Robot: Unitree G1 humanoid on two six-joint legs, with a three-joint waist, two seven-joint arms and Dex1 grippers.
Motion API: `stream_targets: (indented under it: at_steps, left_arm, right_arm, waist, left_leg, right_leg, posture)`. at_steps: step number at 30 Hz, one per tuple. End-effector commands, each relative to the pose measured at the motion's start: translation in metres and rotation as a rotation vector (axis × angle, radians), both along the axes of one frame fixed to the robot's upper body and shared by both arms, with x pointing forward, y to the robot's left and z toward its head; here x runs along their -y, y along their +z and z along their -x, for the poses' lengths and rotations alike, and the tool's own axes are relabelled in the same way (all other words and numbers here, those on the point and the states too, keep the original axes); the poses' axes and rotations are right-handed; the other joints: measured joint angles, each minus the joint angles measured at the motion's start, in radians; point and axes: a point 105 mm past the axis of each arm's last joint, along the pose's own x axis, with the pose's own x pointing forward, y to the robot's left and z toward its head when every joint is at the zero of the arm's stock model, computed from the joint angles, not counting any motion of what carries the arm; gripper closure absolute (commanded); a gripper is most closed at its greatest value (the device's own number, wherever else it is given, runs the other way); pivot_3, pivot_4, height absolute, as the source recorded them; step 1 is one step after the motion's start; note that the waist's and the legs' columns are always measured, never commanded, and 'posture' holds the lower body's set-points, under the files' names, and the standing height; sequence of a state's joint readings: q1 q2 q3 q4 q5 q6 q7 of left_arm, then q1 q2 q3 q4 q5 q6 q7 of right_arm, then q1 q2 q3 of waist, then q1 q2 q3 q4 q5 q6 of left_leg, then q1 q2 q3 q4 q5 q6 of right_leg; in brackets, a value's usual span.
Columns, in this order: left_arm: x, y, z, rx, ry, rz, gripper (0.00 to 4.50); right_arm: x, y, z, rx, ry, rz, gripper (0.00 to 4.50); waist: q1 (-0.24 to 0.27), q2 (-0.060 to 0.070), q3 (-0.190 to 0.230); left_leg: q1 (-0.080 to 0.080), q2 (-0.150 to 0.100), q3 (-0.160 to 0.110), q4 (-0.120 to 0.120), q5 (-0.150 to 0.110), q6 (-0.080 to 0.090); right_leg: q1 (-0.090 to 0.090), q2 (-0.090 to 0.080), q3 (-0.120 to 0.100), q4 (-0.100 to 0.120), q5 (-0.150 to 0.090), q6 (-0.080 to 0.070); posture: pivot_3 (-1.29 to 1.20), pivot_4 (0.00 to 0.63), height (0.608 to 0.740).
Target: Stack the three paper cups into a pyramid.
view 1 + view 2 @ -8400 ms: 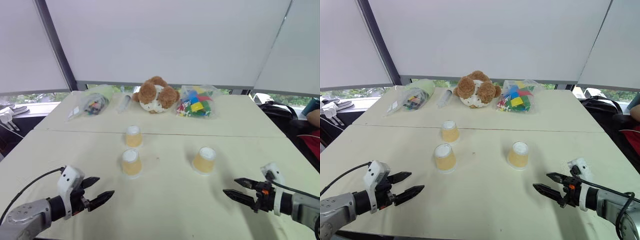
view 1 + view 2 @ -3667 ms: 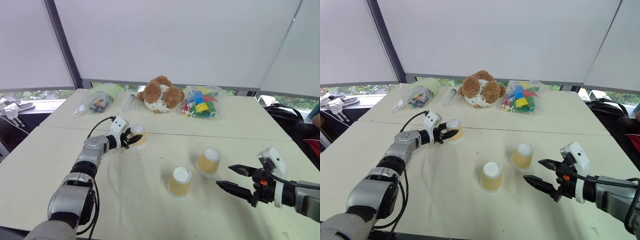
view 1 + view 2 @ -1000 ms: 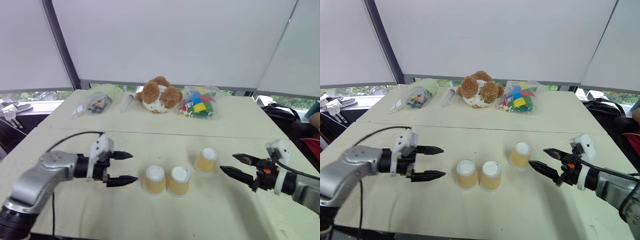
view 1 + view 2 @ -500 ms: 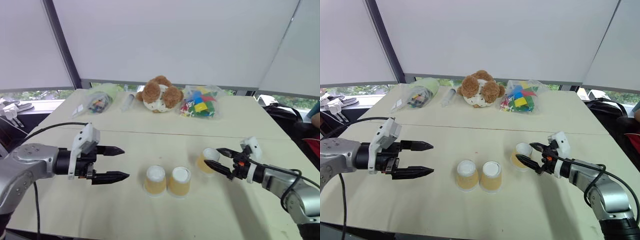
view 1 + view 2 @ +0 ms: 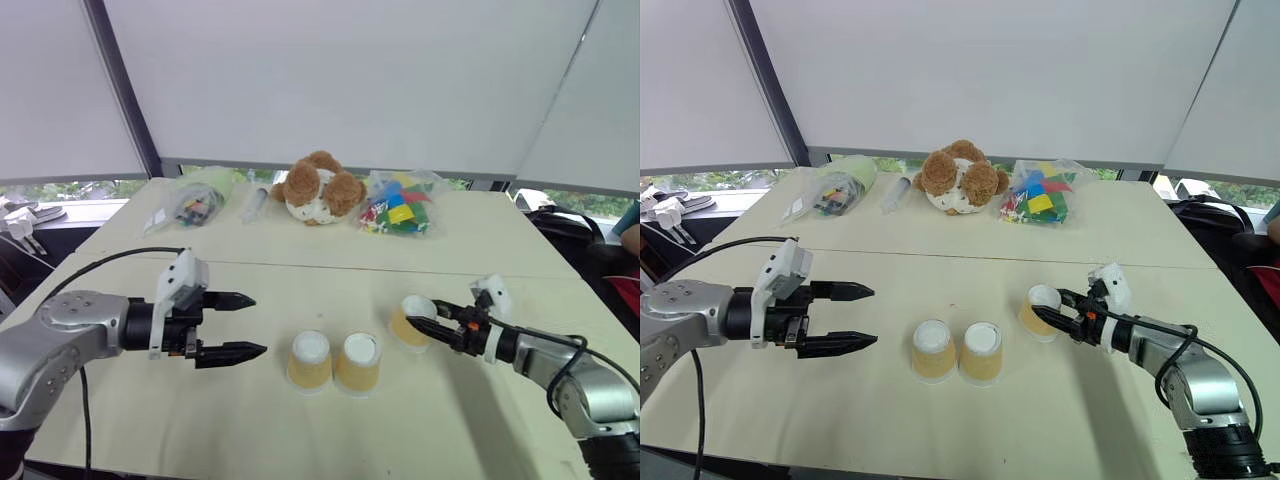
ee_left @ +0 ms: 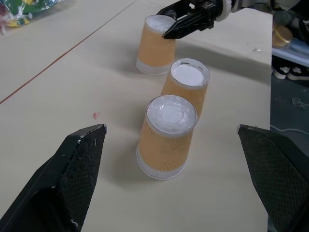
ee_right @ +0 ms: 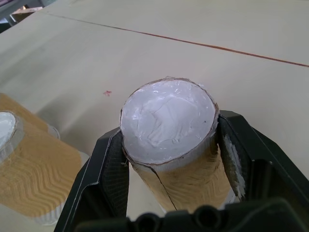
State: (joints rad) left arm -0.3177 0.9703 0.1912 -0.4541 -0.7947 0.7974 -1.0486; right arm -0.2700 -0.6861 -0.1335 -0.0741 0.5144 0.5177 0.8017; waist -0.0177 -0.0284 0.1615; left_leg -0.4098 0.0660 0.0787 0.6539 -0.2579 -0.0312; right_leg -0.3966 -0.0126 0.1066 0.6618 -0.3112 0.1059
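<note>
**Right wrist view: third cup pinched, base pair already set**

Right wrist view: the third cup [image 7: 169, 140] is seen clamped between the two black fingers [image 7: 108, 169], upside down, white base up, its tan wall creased under the squeeze. It is judged to be on the table [image 5: 120, 420] and not yet lifted, though contact with the surface cannot be confirmed.

Left eye view: two paper cups, the left base cup [image 5: 309, 361] and the right base cup [image 5: 358, 363], are noted side by side and touching or nearly so, both inverted, near the front middle of the table. That pair is taken as the finished bottom row. The right gripper [image 5: 432, 329] is pressed onto the third cup, which sits just beyond and to the right of the pair. The left gripper [image 5: 245, 325] is held spread wide and empty, hovering left of the pair, apart from it.

At the far edge a teddy bear [image 5: 314, 189], a bag of coloured blocks [image 5: 398, 213] and another clear bag [image 5: 193, 206] are logged, well apart from the work.

Progress is judged as roughly two thirds. Left to do: the pinched cup to be raised, carried over the seam between the two base cups, set down level and released without the row being nudged.
</note>
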Motion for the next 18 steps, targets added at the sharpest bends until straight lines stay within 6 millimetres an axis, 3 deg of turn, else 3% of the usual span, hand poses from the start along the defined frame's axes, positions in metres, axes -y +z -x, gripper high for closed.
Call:
stream_targets:
  at_steps: [1,4,8,13,18]
  left_arm:
    - [0.001,0.006,0.002,0.038,0.004,0.019,0.00]
    - [-0.001,0.005,0.004,0.020,0.017,0.024,0.00]
    - [-0.004,-0.005,0.014,-0.018,-0.004,-0.037,0.00]
    - [-0.004,-0.009,0.022,-0.031,-0.030,-0.069,0.00]
    - [-0.004,-0.007,0.026,-0.026,-0.021,-0.061,0.00]
  right_arm:
    - [-0.010,0.056,-0.003,0.153,0.043,-0.012,2.23]
    - [-0.040,0.102,0.012,0.207,0.192,-0.008,2.23]
    - [-0.081,0.125,0.041,0.178,0.385,-0.021,2.23]
    - [-0.114,0.125,0.066,0.110,0.536,-0.020,2.23]
    - [-0.118,0.110,0.072,0.041,0.546,-0.016,2.23]
  waist:
    - [-0.003,0.001,0.001]
    - [-0.003,0.005,0.003]
    - [-0.002,0.003,0.002]
    - [0.001,0.003,0.002]
    - [0.000,0.003,0.002]
  left_leg:
    - [0.000,0.000,0.000,0.000,0.000,0.000]
    - [0.000,0.000,0.000,0.000,0.000,0.000]
    - [0.000,0.001,-0.001,-0.004,0.000,0.000]
    - [0.000,0.001,0.000,-0.005,0.000,-0.001]
    - [0.000,0.000,0.001,-0.003,0.000,-0.001]
  right_leg:
    - [0.000,0.000,0.001,0.000,0.000,0.000]
    - [-0.002,0.000,0.001,0.001,0.000,0.000]
    - [-0.004,0.001,0.001,0.001,0.000,-0.001]
    - [-0.005,-0.001,0.000,0.001,-0.002,-0.003]
    - [-0.004,-0.003,0.001,0.001,-0.003,-0.005]
  posture:
    - [0.00,0.150,0.740]
    - [0.00,0.150,0.740]
    - [0.00,0.150,0.740]
    - [0.00,0.150,0.740]
    - [0.00,0.150,0.740]
